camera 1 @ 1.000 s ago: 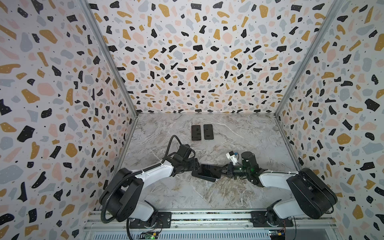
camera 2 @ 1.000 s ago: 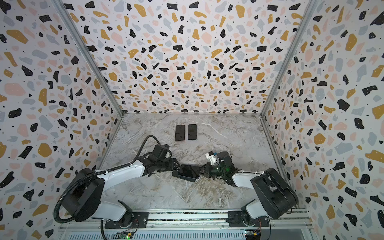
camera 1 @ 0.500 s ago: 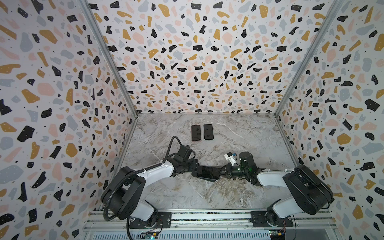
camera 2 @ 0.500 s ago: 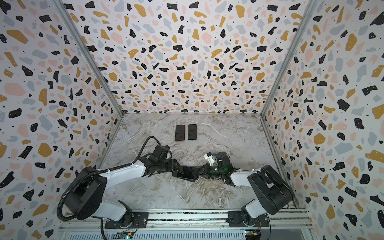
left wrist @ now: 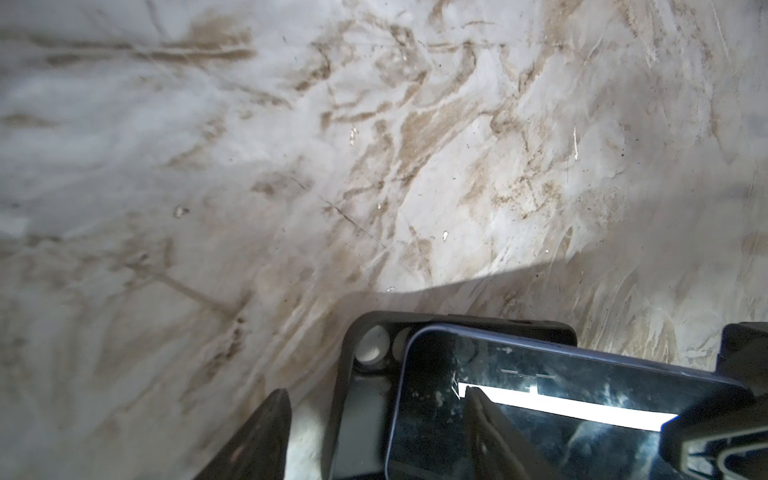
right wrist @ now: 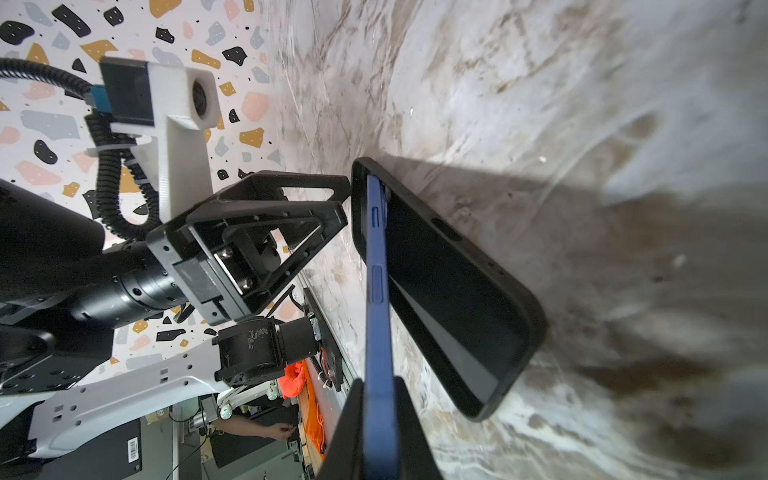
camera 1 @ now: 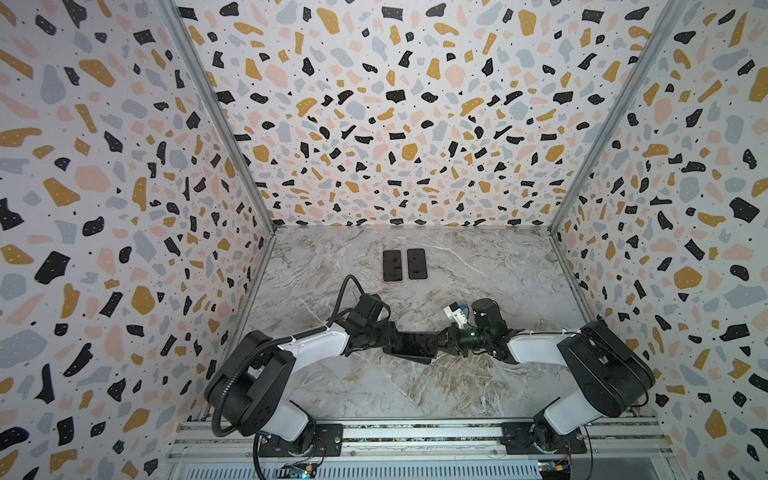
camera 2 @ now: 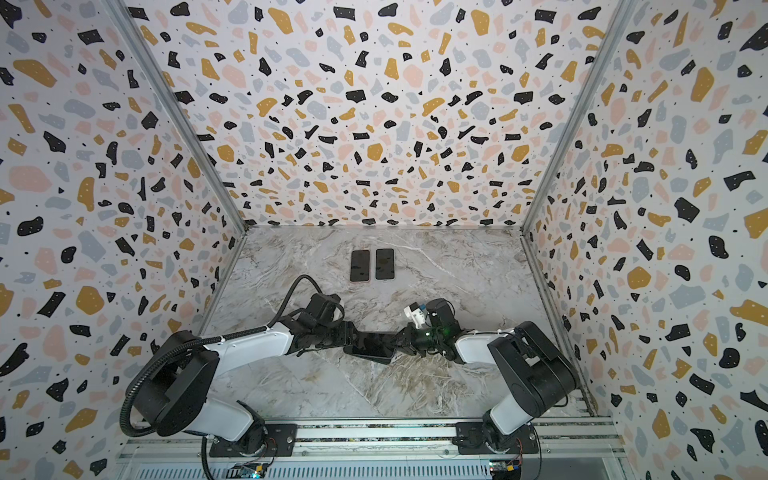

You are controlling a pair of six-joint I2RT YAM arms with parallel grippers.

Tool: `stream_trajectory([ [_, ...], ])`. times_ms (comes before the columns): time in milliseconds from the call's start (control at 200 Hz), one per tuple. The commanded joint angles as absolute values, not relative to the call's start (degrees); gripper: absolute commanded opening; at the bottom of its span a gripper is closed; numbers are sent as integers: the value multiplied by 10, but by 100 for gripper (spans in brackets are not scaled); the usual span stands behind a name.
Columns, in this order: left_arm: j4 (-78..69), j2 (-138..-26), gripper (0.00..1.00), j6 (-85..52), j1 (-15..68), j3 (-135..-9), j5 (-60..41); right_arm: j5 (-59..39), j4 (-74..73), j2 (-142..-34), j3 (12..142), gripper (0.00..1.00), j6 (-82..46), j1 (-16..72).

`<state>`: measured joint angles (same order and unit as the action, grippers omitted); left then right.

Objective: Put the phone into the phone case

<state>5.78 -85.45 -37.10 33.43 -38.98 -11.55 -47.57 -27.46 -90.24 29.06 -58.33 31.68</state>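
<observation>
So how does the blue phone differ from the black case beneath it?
Colour: the phone has a blue frame, the case is black all over. Support: the phone is pinched in the right gripper, while the case seems to lie on the table. Pose: the phone is tilted, one end at the case's camera end and the gripped end raised; the case lies flatter. Both share a rounded oblong outline.
</observation>
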Motion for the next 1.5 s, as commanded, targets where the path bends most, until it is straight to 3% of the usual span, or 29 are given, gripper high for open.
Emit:
stream_trajectory([
  [0,39,-862,66,-374,331,-382,-124,-468,-235,-919,300,0,-572,323],
  [1492,-16,-844,62,-394,331,-332,-158,-421,-309,-988,284,0,-633,361],
])
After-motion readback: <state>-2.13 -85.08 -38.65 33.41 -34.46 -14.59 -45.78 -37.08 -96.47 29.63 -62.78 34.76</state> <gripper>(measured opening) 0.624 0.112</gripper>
